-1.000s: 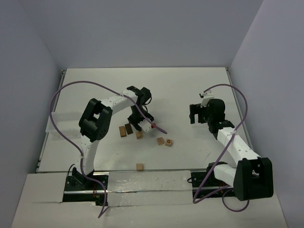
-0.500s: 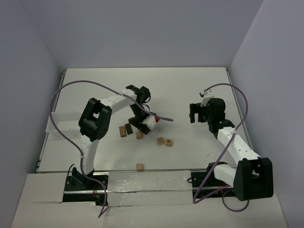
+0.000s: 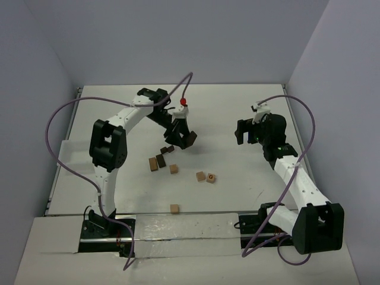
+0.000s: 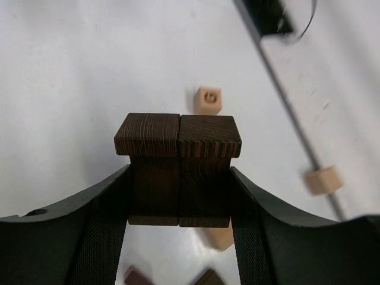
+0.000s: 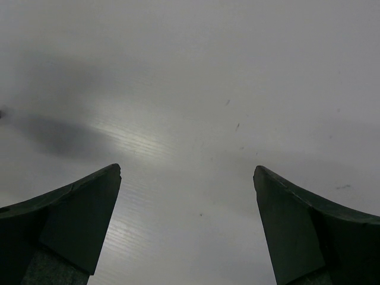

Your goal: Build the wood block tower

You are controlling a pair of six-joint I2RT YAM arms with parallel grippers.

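Observation:
My left gripper is shut on two dark brown blocks held side by side, lifted above the table; they also show in the top view. Below and near it lie a tan block, a dark block and another tan block. Two tan blocks, one with a printed mark, lie toward the middle. One tan block sits near the front edge. A marked tan block shows in the left wrist view. My right gripper is open and empty over bare table.
A white tray lies at the table's left edge. Purple cables loop above both arms. The walls close the table at the back and on both sides.
My left arm has swung back and up from the block cluster and turned its wrist, now holding two dark blocks. The right arm has shifted slightly toward the back.

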